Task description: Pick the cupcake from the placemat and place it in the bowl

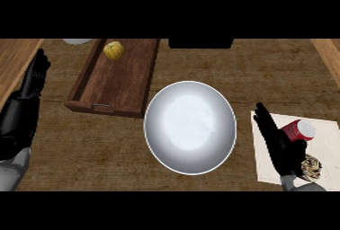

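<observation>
Approach step, judging by the layout: black right hand [279, 143] stretched with straight, open fingers over the pale square placemat [328, 146], right of the large round white bowl [190, 127]. Brown-and-cream cupcake [310, 167] just beside that hand's wrist, near a red can [297, 130]. Next: curling round the cupcake. Black left hand [26, 96] resting open, far left of the bowl.
</observation>
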{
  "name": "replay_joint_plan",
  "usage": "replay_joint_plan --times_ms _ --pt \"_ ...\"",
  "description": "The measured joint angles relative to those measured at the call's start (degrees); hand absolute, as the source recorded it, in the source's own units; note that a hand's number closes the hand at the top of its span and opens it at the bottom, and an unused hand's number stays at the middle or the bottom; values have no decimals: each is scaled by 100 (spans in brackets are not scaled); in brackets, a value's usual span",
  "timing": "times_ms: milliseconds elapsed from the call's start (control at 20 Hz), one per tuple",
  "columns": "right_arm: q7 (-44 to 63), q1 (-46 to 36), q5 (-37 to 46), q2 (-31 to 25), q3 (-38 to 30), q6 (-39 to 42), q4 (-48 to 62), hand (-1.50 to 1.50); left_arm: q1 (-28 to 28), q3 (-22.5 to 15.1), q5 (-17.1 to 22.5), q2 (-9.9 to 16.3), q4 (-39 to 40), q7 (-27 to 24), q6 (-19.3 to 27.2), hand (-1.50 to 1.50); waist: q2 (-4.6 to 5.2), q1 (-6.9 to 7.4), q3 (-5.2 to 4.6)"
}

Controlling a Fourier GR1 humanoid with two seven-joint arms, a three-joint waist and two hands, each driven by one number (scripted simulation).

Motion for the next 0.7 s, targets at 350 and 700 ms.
replay_joint_plan --times_ms 350,700 --pt "-531 -356 13 -396 305 1227 -1145 -150 29 505 755 -302 317 177 -145 0 -51 -64 -62" --pt "-2164 866 1367 -754 28 114 -1923 -150 228 1011 1520 -421 503 326 -452 0 -44 -280 -43"
